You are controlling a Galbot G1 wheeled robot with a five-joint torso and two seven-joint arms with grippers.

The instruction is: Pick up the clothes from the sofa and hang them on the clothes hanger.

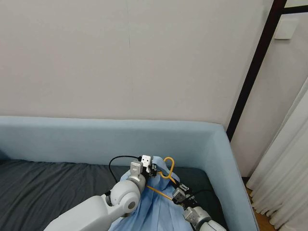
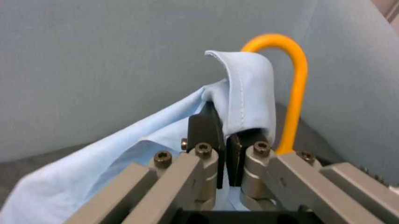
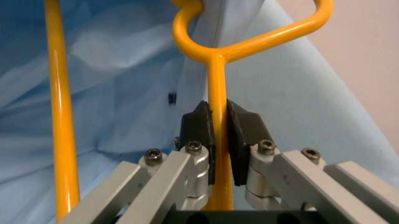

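Blue garment [image 1: 153, 209]: pale cloth heaped at the lower middle of the head view, on the dark seat of the sofa [image 1: 96, 139] and draped over the orange hanger [image 1: 168, 168].
Orange hanger: its hook stands up at the lower centre of the head view, just right of the left gripper [image 1: 153, 168]. The right gripper [image 1: 177, 192] is below it, to the lower right.
Left gripper: black pads [image 2: 203, 128] pressed together on a stitched fold of the blue garment [image 2: 249, 88]. The hanger's hook [image 2: 300, 79] curves just behind that fold.
Right gripper: pads [image 3: 194, 126] clamped on one of the hanger's shoulder arms, just beneath its loop, with blue cloth [image 3: 112, 93] behind.
Sofa: light blue back and side arm cross the middle of the head view, and the dark grey seat lies at the lower left.
Wall [image 1: 144, 57]: plain and pale, across the upper frame.
Dark post [image 1: 255, 67]: slants down the upper right.
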